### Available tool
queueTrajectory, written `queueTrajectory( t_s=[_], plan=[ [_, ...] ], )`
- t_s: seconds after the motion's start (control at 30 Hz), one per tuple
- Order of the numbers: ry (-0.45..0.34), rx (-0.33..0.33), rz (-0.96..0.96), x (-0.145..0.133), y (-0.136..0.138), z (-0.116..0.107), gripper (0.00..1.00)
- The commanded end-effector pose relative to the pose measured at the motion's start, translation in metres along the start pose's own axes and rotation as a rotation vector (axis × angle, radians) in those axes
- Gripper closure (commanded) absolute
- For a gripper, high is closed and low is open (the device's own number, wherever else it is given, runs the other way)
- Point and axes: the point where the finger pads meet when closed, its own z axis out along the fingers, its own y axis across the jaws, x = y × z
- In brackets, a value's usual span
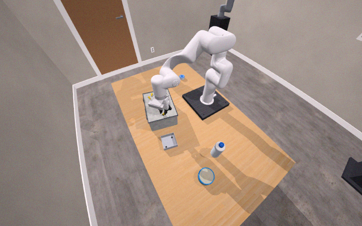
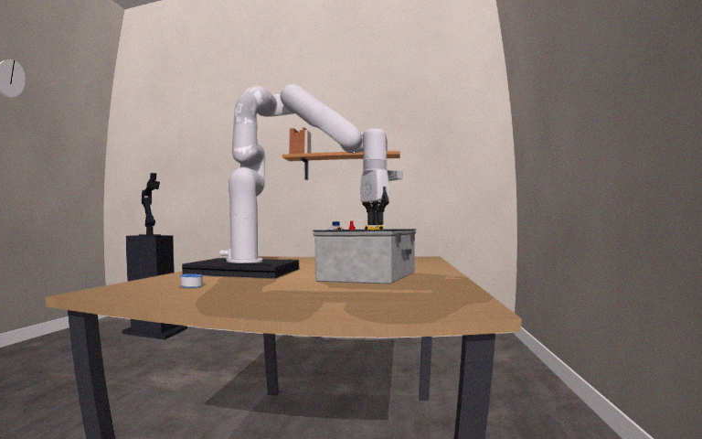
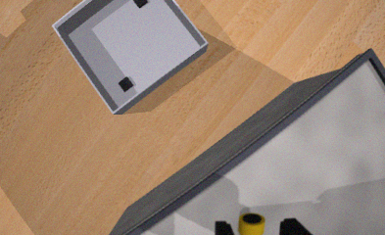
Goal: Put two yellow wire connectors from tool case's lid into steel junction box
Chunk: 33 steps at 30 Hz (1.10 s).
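The grey tool case [image 1: 163, 123] [image 2: 363, 263] [image 3: 326, 147] stands on the table with its flat lid facing up. My gripper [image 1: 163, 111] [image 2: 374, 221] [image 3: 258, 228] is down at the lid's near end. Its fingers are open and straddle a yellow wire connector [image 3: 252, 223] [image 1: 163, 114] with a gap on each side. More yellow connectors [image 1: 149, 97] lie at the lid's far end. A red connector [image 2: 351, 225] shows on the lid in the exterior view. The steel junction box [image 1: 168, 141] [image 3: 145, 44] sits open and empty on the table just in front of the case.
A white bottle with a blue cap [image 1: 217, 149] and a blue-rimmed bowl [image 1: 206, 176] stand further down the table. A small blue dish [image 1: 182, 76] [image 2: 191, 280] lies near the arm's black base plate [image 1: 205, 107].
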Motion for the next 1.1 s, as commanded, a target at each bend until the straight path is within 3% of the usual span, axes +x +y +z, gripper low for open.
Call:
queueTrajectory(
  t_s=[0.0, 0.3, 0.53, 0.93, 0.97, 1.07],
  plan=[
    [0.003, -0.003, 0.000, 0.002, 0.001, -0.002, 0.70],
    [0.003, -0.003, 0.000, 0.002, 0.001, -0.001, 0.70],
    [0.003, -0.003, 0.000, 0.002, 0.001, 0.015, 0.70],
    [0.003, -0.003, 0.000, 0.002, 0.001, 0.016, 0.70],
    [0.003, -0.003, 0.000, 0.002, 0.001, 0.016, 0.97],
    [0.003, -0.003, 0.000, 0.002, 0.001, 0.016, 0.97]
  ],
)
